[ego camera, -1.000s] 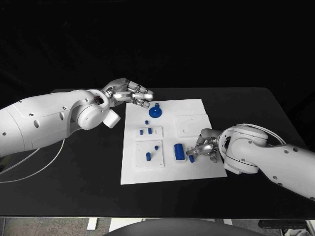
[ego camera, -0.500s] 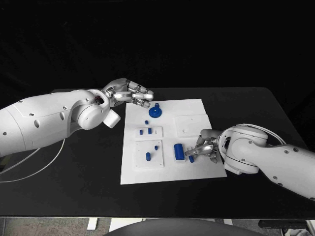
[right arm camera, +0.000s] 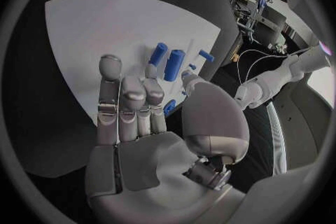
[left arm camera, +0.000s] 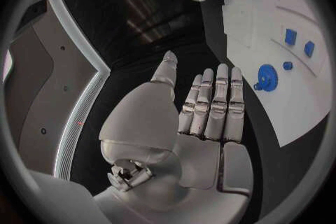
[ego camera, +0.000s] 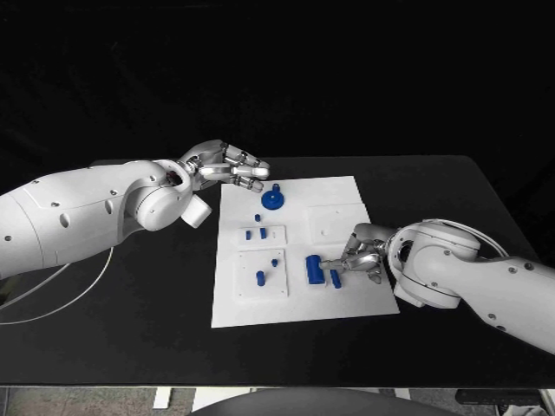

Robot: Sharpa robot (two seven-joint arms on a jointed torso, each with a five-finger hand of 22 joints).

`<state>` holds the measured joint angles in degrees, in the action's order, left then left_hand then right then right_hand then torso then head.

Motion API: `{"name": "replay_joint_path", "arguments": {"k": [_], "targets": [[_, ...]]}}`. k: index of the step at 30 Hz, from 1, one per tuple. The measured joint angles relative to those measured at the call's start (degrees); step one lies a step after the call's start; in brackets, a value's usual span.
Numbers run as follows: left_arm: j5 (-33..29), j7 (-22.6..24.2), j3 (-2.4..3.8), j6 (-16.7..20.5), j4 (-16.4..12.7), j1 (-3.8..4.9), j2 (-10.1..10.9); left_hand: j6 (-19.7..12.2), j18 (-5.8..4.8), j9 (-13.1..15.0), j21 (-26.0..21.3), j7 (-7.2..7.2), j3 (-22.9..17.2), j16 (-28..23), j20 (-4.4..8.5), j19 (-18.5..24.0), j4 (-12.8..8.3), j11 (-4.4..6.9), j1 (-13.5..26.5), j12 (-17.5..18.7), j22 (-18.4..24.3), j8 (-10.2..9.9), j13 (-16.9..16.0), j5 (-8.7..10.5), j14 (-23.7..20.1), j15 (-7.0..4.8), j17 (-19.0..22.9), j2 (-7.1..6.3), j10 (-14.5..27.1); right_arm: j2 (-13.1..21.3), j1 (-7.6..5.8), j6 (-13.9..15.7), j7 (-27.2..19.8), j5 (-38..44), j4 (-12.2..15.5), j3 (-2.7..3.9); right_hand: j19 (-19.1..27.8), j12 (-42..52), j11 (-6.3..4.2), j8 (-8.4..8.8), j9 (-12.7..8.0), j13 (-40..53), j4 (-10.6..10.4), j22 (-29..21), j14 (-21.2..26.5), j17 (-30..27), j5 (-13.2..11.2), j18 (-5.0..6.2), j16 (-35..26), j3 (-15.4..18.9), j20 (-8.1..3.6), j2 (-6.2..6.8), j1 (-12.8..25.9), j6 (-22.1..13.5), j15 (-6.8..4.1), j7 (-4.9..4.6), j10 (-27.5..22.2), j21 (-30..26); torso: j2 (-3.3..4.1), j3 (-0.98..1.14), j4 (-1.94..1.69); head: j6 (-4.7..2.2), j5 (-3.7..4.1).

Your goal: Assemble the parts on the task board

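Observation:
The white task board [ego camera: 340, 299] lies mid-table. A blue round knob part [ego camera: 272, 198] stands near its far end, also seen in the left wrist view as knob [left arm camera: 266, 75]. My left hand [ego camera: 228, 165] hovers off the board's far left corner, fingers straight, holding nothing. My right hand [ego camera: 359, 256] is at the board's right side with bent fingers. It is just beside a blue cylinder [ego camera: 314, 267] and a small blue piece [ego camera: 336, 278] lying on the board. The right wrist view shows the cylinder [right arm camera: 174, 64] beyond the fingers and the small piece [right arm camera: 169, 106] just beyond the fingertips.
Small blue pegs [ego camera: 248, 232] stand in a raised plate on the board's left half, and more pegs [ego camera: 260, 277] stand in the plate nearer me. A bare raised plate [ego camera: 337, 218] sits at the far right. Black table [ego camera: 140, 286] surrounds the board.
My right hand has drawn slightly back toward the board's far side, exposing the small blue piece that lay under its fingertips. The left hand has barely moved.

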<state>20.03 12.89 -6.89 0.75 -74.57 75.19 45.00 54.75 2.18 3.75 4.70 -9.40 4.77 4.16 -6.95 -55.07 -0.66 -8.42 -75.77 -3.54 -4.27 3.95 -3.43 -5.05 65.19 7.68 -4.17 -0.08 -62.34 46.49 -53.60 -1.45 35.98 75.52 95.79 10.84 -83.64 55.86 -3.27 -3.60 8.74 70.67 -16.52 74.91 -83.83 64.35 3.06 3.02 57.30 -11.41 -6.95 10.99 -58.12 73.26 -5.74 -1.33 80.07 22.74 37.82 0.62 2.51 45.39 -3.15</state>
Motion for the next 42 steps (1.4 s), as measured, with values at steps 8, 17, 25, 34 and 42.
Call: {"name": "replay_joint_path", "arguments": {"k": [8,17,25,34,42], "targets": [[0.0,0.0,0.0,0.0,0.2,-0.01,0.0,0.0,0.0,0.0,0.0,0.0,0.0,0.0,0.0,0.0,0.0,0.0,0.0,0.0,0.0,0.0,0.0,0.0,0.0,0.0,0.0,0.0,0.0,1.1,0.01,0.2,-2.4,-0.2,0.3,0.14,-0.2,0.0,0.0,0.0,0.4,0.1,1.5,0.0,0.0,0.0,0.0,0.0,0.0,-3.2,-0.21,-0.68,-2.9,0.2,0.0,0.19,0.0,0.0,-0.07,0.02,0.09,-0.37,0.15],[0.0,0.0,-0.03,0.0,0.3,-0.03,0.0,0.0,0.01,0.0,0.0,0.0,0.0,0.0,0.0,0.0,0.0,0.0,0.0,0.0,0.0,0.0,0.0,0.0,0.0,0.0,0.0,0.0,0.0,2.7,1.0,-1.3,-4.3,-0.7,1.3,0.17,-0.2,0.3,0.0,0.0,0.7,0.1,8.6,0.0,0.0,-0.2,2.9,0.01,0.0,-1.8,-0.2,-1.4,-7.3,0.3,0.01,0.05,0.0,0.0,-0.04,0.05,0.05,-0.5,0.5],[0.0,0.0,-0.05,-0.1,0.4,-0.07,0.1,0.0,0.0,0.0,0.0,0.0,0.0,0.0,0.0,0.0,0.0,0.0,0.0,0.0,0.0,0.0,0.0,0.0,0.0,0.0,0.0,0.0,0.0,3.5,2.42,-2.5,-5.5,-1.0,2.6,0.41,-0.2,0.5,0.0,0.0,0.5,0.1,11.5,0.0,0.0,-0.2,2.9,0.0,0.3,-1.5,-0.2,-1.63,-7.8,0.5,0.01,0.26,0.0,0.3,-0.02,0.01,0.05,-0.51,0.59],[0.0,0.0,-0.09,-0.3,0.4,-0.12,0.1,0.0,0.0,0.0,0.0,0.0,0.0,0.0,0.0,0.0,0.0,0.0,0.0,0.0,0.0,0.0,0.0,0.0,0.0,0.0,0.0,0.0,0.0,4.0,3.32,-3.4,-6.3,-1.1,2.9,0.75,-0.2,0.5,0.0,0.0,0.4,0.1,11.8,0.0,0.0,-0.2,2.9,0.0,0.3,-1.6,-0.2,-1.94,-8.1,0.7,0.01,0.44,0.0,0.2,-0.01,-0.03,0.04,-0.43,0.8],[0.0,0.0,-0.13,-0.4,0.4,-0.16,0.1,0.0,0.0,0.0,0.0,0.0,0.0,0.0,0.0,0.0,0.0,0.0,0.2,0.0,0.0,0.0,0.0,0.0,0.0,0.0,0.0,0.23,0.0,4.0,3.55,-3.5,-6.4,-1.1,2.4,1.11,-0.2,0.5,-0.29,0.0,0.1,0.1,11.8,0.0,0.0,-0.2,-0.2,0.0,0.3,-4.8,-0.2,-6.56,-6.8,0.7,0.01,0.45,0.3,0.5,0.01,-0.09,-0.19,-0.42,0.9]]}}
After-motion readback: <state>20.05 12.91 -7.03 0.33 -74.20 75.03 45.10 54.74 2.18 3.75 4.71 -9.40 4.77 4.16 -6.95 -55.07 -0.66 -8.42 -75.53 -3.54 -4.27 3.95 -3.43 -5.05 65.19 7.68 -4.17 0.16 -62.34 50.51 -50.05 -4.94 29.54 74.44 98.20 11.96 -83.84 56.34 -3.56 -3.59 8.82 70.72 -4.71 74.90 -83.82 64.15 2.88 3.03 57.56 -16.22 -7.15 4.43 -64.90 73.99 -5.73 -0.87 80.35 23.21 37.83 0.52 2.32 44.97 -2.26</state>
